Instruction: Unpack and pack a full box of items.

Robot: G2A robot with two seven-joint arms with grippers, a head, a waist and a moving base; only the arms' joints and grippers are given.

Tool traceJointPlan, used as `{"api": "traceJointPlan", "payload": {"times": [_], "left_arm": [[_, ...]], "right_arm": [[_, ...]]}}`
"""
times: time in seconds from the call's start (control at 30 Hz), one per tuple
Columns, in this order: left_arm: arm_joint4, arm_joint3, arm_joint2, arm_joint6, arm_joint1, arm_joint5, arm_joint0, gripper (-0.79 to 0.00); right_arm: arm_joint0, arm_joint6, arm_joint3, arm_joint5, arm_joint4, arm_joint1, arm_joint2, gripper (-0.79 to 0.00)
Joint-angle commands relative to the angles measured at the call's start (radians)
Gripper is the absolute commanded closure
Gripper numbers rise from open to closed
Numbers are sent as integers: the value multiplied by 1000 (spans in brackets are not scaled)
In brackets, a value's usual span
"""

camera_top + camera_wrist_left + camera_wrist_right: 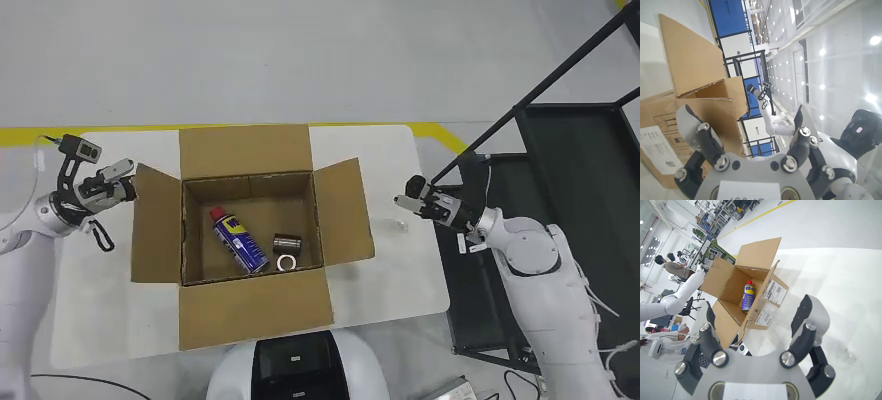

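Right now the open brown cardboard box (pixel 250 187) sits in the middle of the white table (pixel 390 285), all four flaps folded outward. On its floor I count three things: a blue-and-yellow spray can with a red cap (pixel 238 241) lying on its side, a short dark metal cylinder (pixel 288 243) just beside it, and a small pale ring (pixel 286 263) near the front wall. My read is that these three stay in the box, with the flaps left to fold shut.

The left gripper (pixel 128 180) hangs outside the box, close to the left flap (pixel 155 225), fingers spread wide and holding nothing. The right gripper (pixel 412 190) hovers beyond the right flap (pixel 345 210), likewise splayed and empty.

What worries me is that either arm has to fold a flap inward to close the box. A wrist clipping that cardboard would probably shove the nearly empty box across the table. The can is round and lying flat, so a knock to the box could roll it about. The ring lies close to the wall.
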Motion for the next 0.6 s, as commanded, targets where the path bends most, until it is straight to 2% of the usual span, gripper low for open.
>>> {"api": "traceJointPlan", "payload": {"times": [0.0,0.23,0.57], "left_arm": [[10,-12,28,-1,-6,1,-9,-785],[112,-30,116,51,-23,-10,-54,-785],[268,-52,139,119,-18,-42,-66,-785]], "right_arm": [[12,20,4,2,5,1,-20,-785],[110,108,12,-16,-2,-7,-195,-785],[288,201,44,-46,33,-31,-435,-785]]}}
